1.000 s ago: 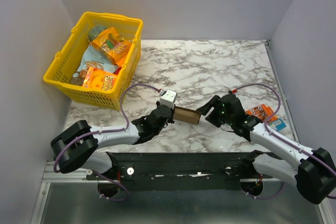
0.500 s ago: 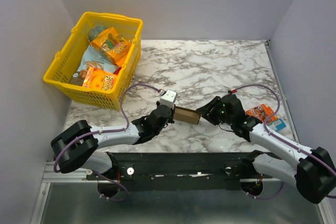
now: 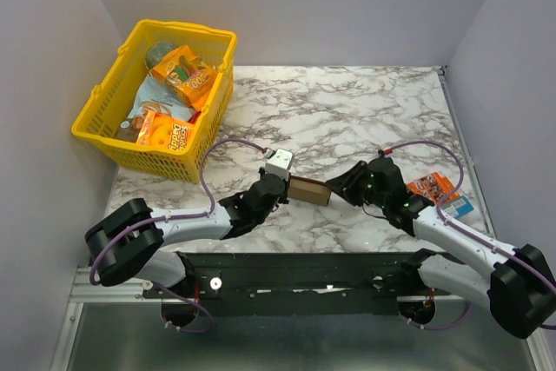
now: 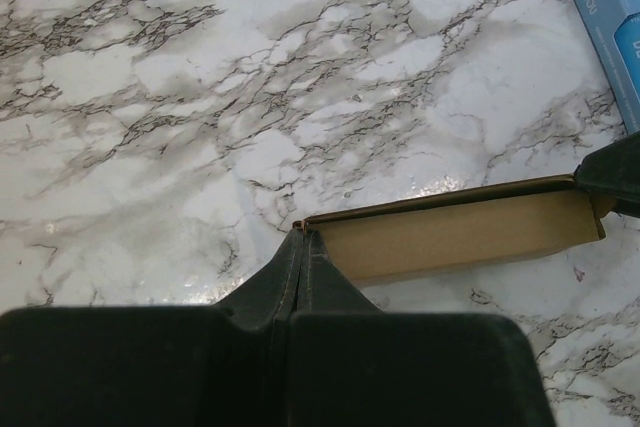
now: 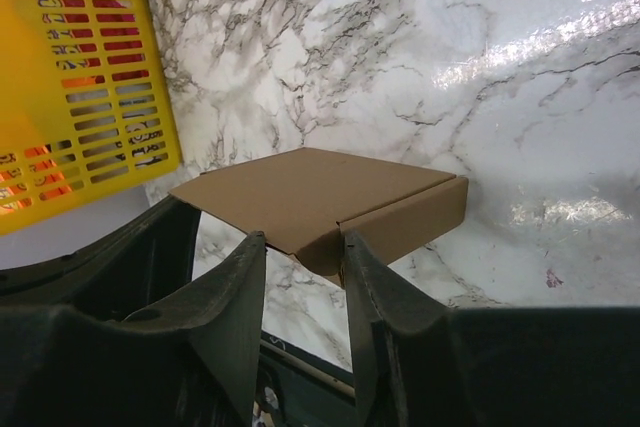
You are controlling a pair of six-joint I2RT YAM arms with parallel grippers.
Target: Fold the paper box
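Paper box (image 3: 309,189) braced for folding. Left gripper (image 4: 300,235), closed, anchors one end; right gripper (image 5: 302,245), half open, straddles the opposite corner.

The left arm (image 3: 195,225) and right arm (image 3: 452,245) share 1 look — pale grey shells between bulky black joints. A purple cable (image 3: 204,175) loops over each. Both are bolted to a black base plate (image 3: 295,280) at lower centre; a white block (image 3: 279,162) caps the left wrist — fingers (image 5: 235,307) matte black.
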